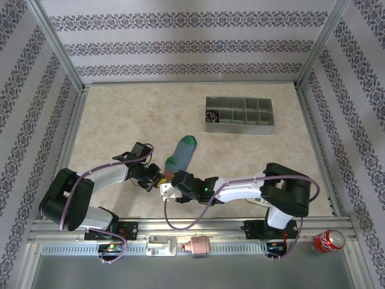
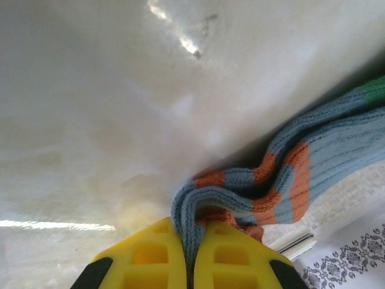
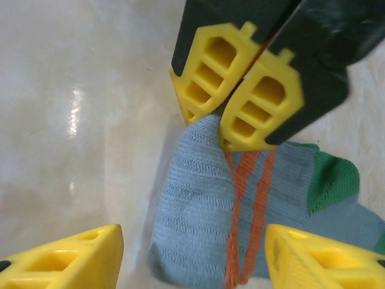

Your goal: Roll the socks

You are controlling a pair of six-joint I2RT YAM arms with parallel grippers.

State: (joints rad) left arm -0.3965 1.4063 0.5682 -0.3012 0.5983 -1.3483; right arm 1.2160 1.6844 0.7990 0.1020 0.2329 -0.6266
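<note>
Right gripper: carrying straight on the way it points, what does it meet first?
Probably the blue-teal sock, ahead between the right gripper's open fingers; beyond it, the left gripper, shut on that sock. Depth unclear.

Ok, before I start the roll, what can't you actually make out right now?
Top view: the sock's cuff end, covered by the left end effector and right end effector.
Top view: dark items in the organizer tray's left compartment, too small to identify.
Top view: a pale object by the right arm's base, mostly under the arm.
Left wrist view: the sock's green toe, cut off at the right edge.
</note>
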